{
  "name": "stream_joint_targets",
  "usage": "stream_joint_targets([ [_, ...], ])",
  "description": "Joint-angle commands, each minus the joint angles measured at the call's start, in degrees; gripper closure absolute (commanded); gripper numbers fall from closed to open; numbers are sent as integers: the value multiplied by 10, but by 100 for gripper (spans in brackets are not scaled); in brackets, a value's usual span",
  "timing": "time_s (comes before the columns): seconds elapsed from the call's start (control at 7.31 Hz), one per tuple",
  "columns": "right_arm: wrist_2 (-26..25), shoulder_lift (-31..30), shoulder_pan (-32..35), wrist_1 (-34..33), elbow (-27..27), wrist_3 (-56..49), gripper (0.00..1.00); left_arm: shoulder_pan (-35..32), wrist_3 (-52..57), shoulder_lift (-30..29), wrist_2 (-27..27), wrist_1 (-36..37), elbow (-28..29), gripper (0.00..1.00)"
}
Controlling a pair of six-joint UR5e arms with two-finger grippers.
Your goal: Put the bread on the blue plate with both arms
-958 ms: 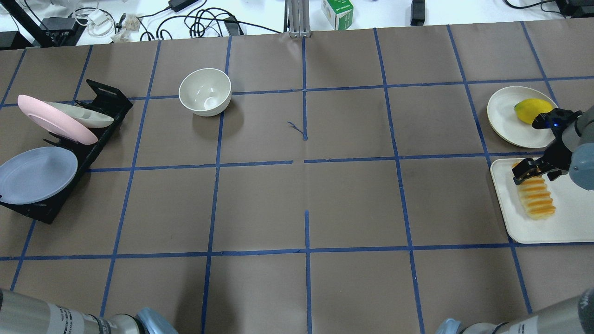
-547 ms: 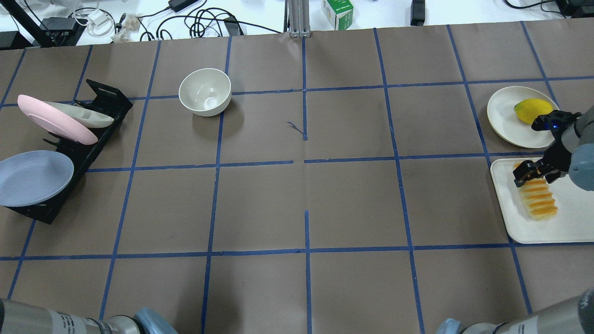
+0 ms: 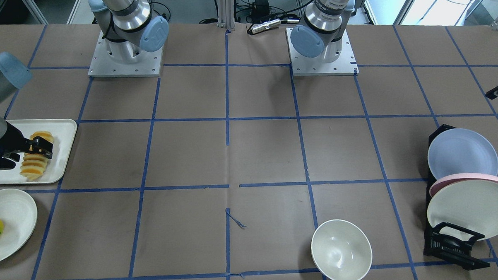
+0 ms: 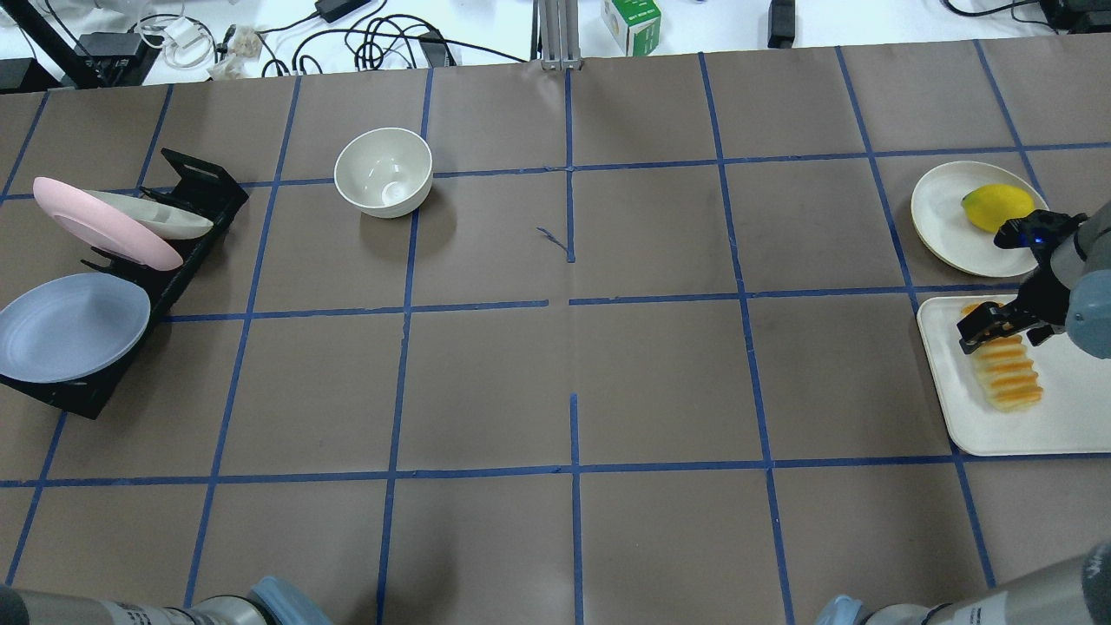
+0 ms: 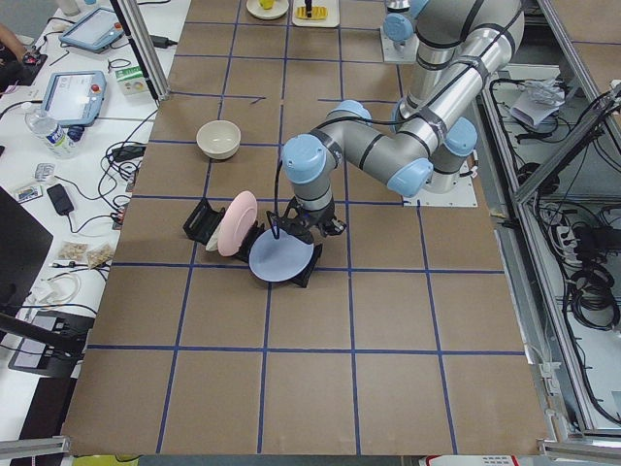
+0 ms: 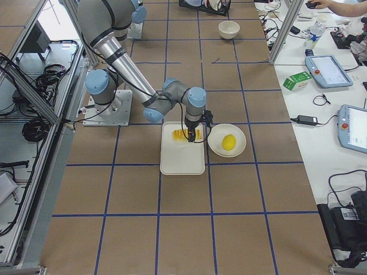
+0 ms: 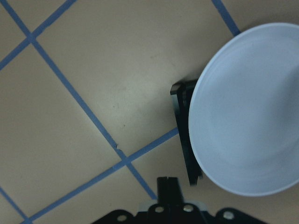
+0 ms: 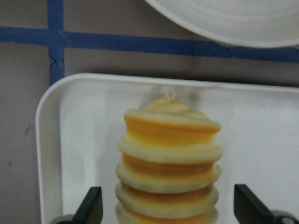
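Bread on tray, right hand spread astride it — blue plate at rack

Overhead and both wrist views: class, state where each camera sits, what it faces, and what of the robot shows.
Overhead: behind the robot, looking forward and down; right gripper astride the bread.
Left wrist: faces down at the blue plate; left gripper barely shows.
Right wrist: faces the bread on the white tray; both fingertips show.
Shared by overhead and right wrist only: the bread.
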Motion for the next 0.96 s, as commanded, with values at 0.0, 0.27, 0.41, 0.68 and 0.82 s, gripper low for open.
stream_joint_targets([
  [0.0,-10,-1,-6,2,0,-17,23,0,-1,-29,-3,109,-38,77],
  [0.27,-10,-1,-7,19,-4,-12,69,-1,-2,-58,-6,250,-106,45],
  [0.41,-10,-3,-6,21,-7,-11,70,0,-1,-60,-6,256,-114,44],
  [0.68,-10,-16,-6,24,-8,-10,74,0,-1,-74,-4,257,-116,44],
  [0.82,-9,-17,-7,29,-8,-9,76,0,-2,-81,-5,258,-117,50],
])
